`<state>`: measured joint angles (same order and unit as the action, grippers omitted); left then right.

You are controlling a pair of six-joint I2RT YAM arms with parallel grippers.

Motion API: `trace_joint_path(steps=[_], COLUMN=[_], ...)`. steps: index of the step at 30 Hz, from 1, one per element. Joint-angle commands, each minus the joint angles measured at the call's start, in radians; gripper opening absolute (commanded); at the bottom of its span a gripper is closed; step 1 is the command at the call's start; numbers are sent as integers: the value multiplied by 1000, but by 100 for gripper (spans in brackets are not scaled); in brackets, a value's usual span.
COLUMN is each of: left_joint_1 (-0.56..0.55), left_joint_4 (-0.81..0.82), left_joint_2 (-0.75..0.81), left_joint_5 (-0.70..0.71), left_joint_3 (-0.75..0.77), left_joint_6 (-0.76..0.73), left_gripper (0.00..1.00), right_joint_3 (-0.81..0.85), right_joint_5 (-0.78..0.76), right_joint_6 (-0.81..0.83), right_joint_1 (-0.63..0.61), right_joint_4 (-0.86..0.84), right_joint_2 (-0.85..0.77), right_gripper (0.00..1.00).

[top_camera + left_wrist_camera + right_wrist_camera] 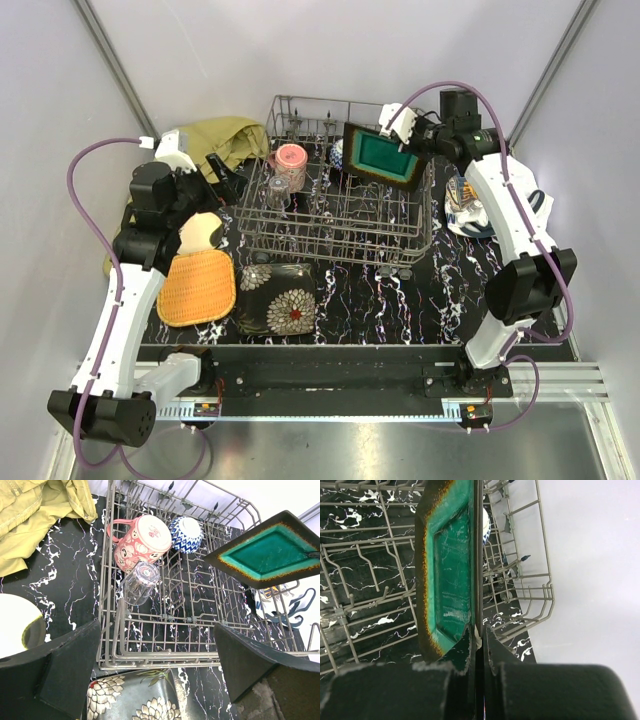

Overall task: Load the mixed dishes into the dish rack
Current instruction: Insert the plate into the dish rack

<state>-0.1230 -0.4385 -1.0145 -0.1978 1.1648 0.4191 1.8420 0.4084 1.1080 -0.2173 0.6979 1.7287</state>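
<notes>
Mid-load here: my right fingers [465, 652] are pinching the teal plate [447, 570] by its rim, on edge over the right end of the dish rack [335, 240]. Next it needs lining up between tines, then lowering. Left fingers [70, 665] are spread wide, holding nothing. No readable writing.

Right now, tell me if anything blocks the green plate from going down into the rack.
Nothing visible does. The right gripper holds the green plate above the right side of the rack, where only bare tines show. The cup, glass and blue bowl sit further left.
</notes>
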Motion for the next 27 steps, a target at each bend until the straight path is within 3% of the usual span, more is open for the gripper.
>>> trace_joint_path(steps=[1, 10, 25, 27], left_joint_1=[6, 11, 13, 13], left_joint_4=[57, 37, 40, 40], left_joint_2=[8, 22, 39, 37], left_joint_5=[-17, -15, -28, -29], left_joint_3=[-2, -1, -22, -22], left_joint_6=[-11, -31, -25, -23], left_gripper=[99, 99, 99, 99], right_joint_3=[54, 51, -112, -132], right_joint_5=[-25, -112, -189, -194], right_joint_6=[73, 93, 52, 29], right_joint_1=[-39, -111, -159, -162], right_joint_4=[-140, -61, -83, -86], right_joint_2=[-40, 2, -38, -46], right_gripper=[0, 0, 0, 8])
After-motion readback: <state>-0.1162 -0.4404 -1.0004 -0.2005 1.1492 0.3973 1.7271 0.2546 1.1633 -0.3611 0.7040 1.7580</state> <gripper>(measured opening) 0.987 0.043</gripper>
